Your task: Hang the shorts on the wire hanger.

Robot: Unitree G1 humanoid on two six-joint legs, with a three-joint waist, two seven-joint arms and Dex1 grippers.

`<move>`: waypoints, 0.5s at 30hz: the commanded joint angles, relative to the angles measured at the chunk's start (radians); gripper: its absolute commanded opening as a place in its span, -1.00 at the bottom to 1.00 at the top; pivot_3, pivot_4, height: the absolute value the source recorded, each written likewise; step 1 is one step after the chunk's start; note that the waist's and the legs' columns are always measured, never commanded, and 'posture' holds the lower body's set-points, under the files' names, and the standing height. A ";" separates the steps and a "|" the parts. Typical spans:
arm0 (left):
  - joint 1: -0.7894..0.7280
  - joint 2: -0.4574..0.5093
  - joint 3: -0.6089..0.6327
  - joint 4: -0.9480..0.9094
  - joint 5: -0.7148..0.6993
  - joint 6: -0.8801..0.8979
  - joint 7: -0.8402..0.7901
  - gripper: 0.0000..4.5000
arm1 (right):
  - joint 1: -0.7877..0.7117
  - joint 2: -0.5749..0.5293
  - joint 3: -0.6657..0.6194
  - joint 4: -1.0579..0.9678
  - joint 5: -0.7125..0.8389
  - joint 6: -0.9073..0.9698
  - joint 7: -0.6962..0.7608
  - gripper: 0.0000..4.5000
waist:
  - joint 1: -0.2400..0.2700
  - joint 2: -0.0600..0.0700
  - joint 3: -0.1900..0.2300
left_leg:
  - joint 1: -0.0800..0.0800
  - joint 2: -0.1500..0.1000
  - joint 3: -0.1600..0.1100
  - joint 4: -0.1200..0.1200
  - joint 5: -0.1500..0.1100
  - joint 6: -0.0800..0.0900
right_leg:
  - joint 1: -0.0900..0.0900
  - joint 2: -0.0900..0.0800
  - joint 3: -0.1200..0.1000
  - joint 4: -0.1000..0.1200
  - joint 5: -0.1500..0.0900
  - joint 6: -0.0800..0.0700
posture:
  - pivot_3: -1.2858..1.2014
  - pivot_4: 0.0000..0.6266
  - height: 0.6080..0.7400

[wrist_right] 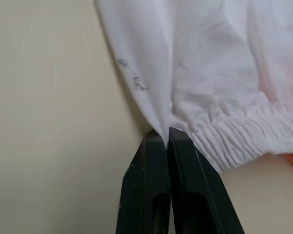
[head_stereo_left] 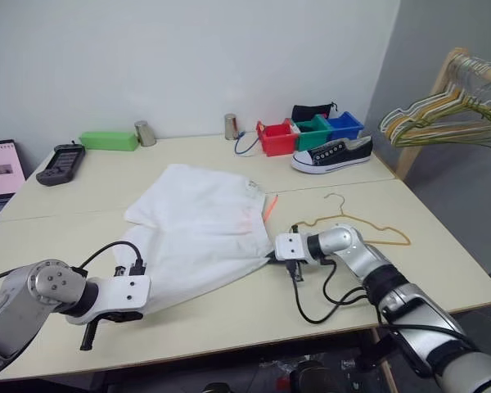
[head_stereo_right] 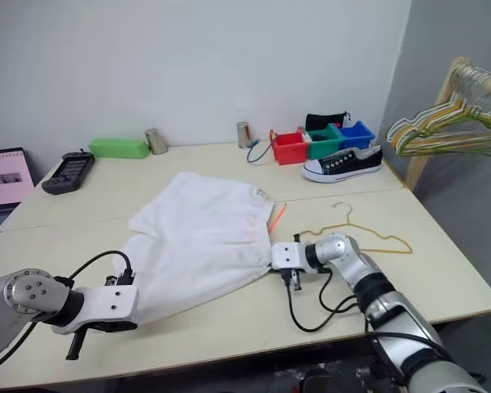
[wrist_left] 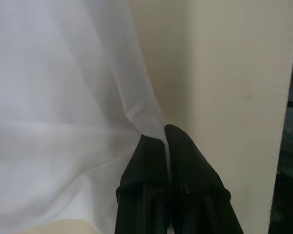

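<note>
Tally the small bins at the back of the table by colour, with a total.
Red bin: 1
Green bin: 1
Blue bin: 1
Total: 3

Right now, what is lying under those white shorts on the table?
The shorts lie spread on the cream table. An orange strip pokes out from under their right edge, next to the wire hanger. Anything else beneath is hidden by the cloth.
</note>
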 commanded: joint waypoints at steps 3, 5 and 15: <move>-0.020 -0.021 0.024 0.026 -0.008 -0.023 -0.022 -0.99 | 0.141 -0.161 0.004 -0.371 0.044 0.291 0.169 -1.00 | 0.016 0.000 0.000 | 0.000 0.000 0.001 0.000 0.000 0.000 | 0.000 0.000 0.001 0.000 -0.003 -0.005 | -0.02 -0.84 1.00; -0.003 -0.032 0.025 0.005 -0.031 -0.016 -0.035 -0.99 | 0.177 -0.199 0.000 -0.476 0.063 0.382 0.189 -1.00 | 0.020 -0.001 0.001 | 0.000 0.000 0.001 0.000 0.000 0.000 | 0.001 0.000 0.001 0.000 -0.003 -0.005 | -0.03 -0.84 1.00; 0.023 -0.041 0.006 -0.022 -0.055 -0.023 -0.095 -0.99 | 0.269 -0.332 0.031 -0.731 0.124 0.591 0.256 -1.00 | 0.020 -0.003 0.012 | 0.000 0.009 0.003 0.000 -0.002 -0.003 | -0.001 0.006 -0.002 -0.002 -0.004 -0.006 | -0.04 -0.84 1.00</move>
